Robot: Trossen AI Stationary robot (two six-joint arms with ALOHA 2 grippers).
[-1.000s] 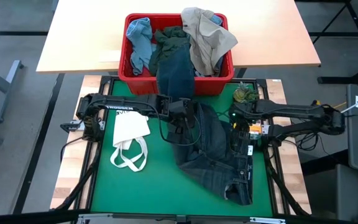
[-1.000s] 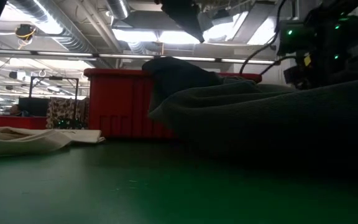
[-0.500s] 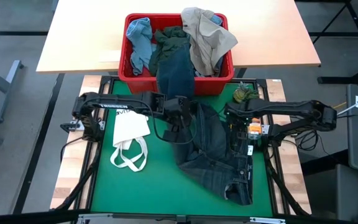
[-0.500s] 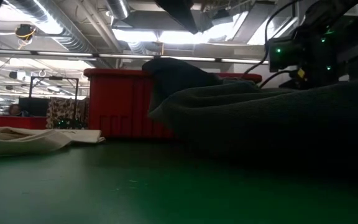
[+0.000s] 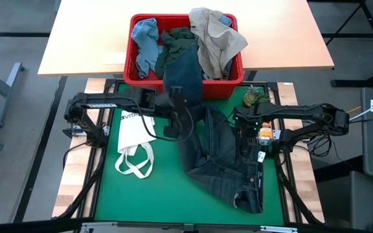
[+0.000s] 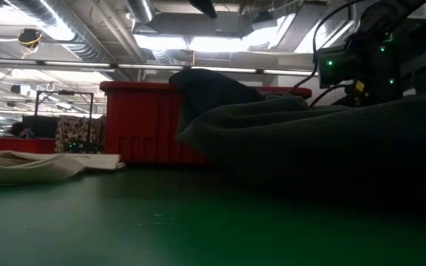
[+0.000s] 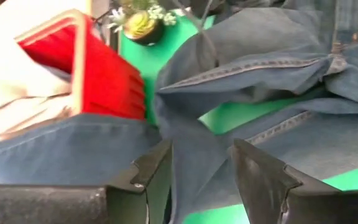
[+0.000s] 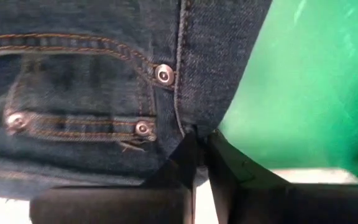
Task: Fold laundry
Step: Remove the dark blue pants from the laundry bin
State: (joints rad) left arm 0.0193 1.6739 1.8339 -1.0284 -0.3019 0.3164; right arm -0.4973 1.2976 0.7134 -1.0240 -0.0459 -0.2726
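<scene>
Jeans pinched at the right edge, one leg hanging from the bin.
The right end effector [image 8: 197, 146] is clamped on the jeans [image 5: 222, 158] spread across the green desk [image 5: 154, 194]; the left end effector [image 7: 201, 165], fingers apart, hovers over the leg near the red bin [image 5: 129, 68].

Rough stitched denim jeans [image 5: 222, 162] with shiny metal rivets [image 8: 164, 74] on a matt green mat [image 5: 154, 194].

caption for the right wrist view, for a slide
Right gripper with jaws pinched shut on the side seam of the dark jeans, beside the riveted pocket, above the green mat.
</scene>
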